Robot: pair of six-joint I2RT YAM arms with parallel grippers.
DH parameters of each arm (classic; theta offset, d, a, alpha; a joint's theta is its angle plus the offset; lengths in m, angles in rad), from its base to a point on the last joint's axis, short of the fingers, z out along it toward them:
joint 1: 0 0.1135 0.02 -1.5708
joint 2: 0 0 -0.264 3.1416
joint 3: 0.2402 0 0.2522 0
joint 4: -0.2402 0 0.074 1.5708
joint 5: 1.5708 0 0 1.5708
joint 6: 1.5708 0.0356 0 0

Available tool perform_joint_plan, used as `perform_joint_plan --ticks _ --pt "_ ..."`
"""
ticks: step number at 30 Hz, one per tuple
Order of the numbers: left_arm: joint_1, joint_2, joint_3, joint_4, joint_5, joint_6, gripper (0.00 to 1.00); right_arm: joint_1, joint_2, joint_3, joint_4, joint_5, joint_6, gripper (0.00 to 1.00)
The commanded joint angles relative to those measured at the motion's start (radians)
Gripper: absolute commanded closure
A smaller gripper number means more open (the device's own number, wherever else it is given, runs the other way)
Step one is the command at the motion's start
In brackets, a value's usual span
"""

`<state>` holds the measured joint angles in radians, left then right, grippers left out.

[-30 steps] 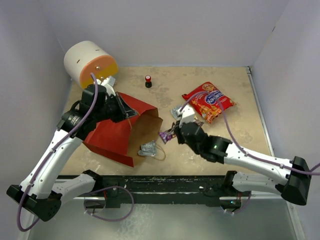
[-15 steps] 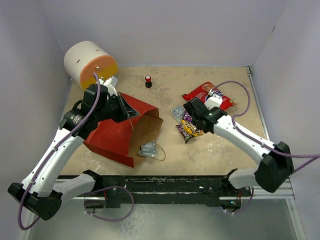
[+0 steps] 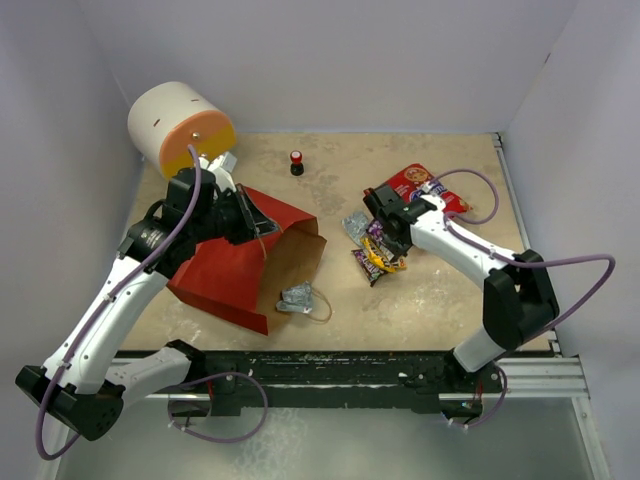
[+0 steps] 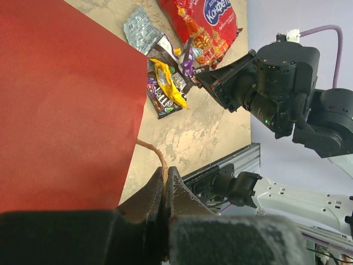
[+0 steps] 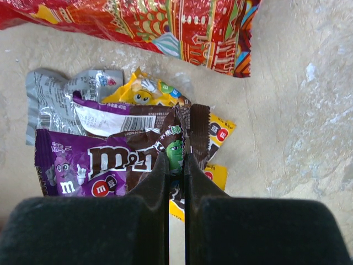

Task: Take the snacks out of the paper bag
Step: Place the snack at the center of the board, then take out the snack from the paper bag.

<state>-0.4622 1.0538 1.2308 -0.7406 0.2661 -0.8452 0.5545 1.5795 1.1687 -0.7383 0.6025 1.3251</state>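
The left pincer point(image 4: 165, 179) is pinching the thin twine handle point(image 4: 158, 156) of the large red paper bag point(image 3: 225, 265), which is lying on its side on the beige bench point(image 3: 430, 300). The right pincer point(image 5: 176, 164) is nipping a purple-brown candy packet point(image 5: 105, 160) piled with a yellow packet point(image 5: 144, 94) and a silver packet point(image 5: 52, 91), just beside the big red crinkly chip bag point(image 5: 165, 22). Another small silver wrapper point(image 3: 297, 296) is lying at the bag's mouth.

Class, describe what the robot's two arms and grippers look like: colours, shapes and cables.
The left arm and right arm have white rounded links with black joints and bases. A thin purple cable runs along each. The left gripper and right gripper are black, each with two flat tapering fingers.
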Motion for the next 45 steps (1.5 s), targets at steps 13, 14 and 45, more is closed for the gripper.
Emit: perform_joint_plan --ticks 13,14,45 --pt "0.003 0.014 0.011 0.075 0.034 0.034 1.00 0.003 -0.253 -0.166 0.153 -0.010 -0.234 0.40" --pt "0.003 0.013 0.012 0.074 0.034 0.035 1.00 0.003 -0.331 -0.209 0.218 -0.014 -0.321 0.37" --pt "0.006 -0.008 0.011 0.063 0.022 0.025 1.00 0.523 -0.100 -0.416 1.126 -0.975 -2.058 0.35"
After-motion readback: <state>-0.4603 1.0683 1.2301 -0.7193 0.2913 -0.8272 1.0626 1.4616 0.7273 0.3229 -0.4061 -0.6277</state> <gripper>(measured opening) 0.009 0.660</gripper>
